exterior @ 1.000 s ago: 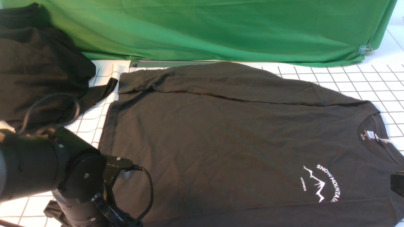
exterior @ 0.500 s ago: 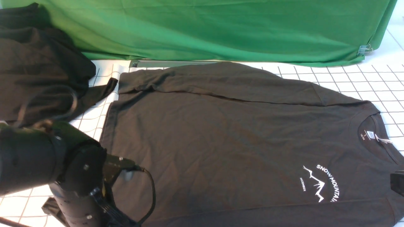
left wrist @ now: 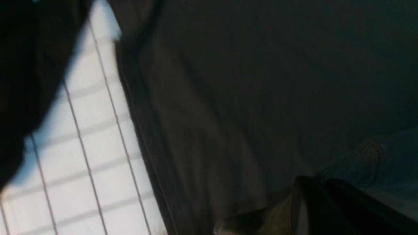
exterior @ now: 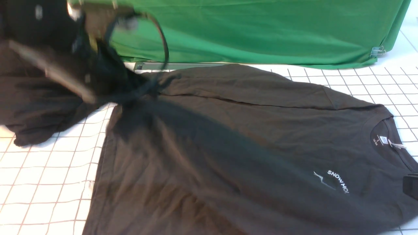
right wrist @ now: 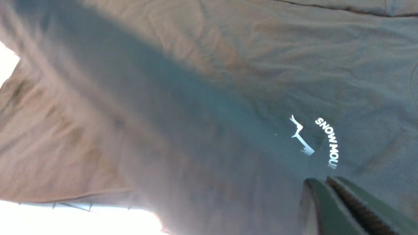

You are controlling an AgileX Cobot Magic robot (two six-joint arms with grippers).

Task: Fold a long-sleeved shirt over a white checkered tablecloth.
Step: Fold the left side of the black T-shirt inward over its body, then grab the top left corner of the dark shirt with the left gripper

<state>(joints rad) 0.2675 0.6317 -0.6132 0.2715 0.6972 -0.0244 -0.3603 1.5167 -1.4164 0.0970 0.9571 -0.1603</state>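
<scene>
Left hand [left wrist: 318, 187] raised, blurred, seemingly clamped on long-sleeved shirt [exterior: 248, 130] cuff; right hand [right wrist: 323, 182] closed near chest print [right wrist: 328, 143].

left arm [exterior: 94, 23]: motion-blurred | long-sleeved shirt [exterior: 261, 124]: print half hidden by own fabric, near edge cut off

A robot test lab, staged for recording: a plain green cloth backdrop [exterior: 261, 32] hangs along the bench's far edge, held by a metal binder clip [exterior: 377, 51] near the far right corner. A white grid-ruled tablecloth [exterior: 375, 81] covers the bench, and a black robot arm [exterior: 49, 23] shows over the far left corner.
</scene>
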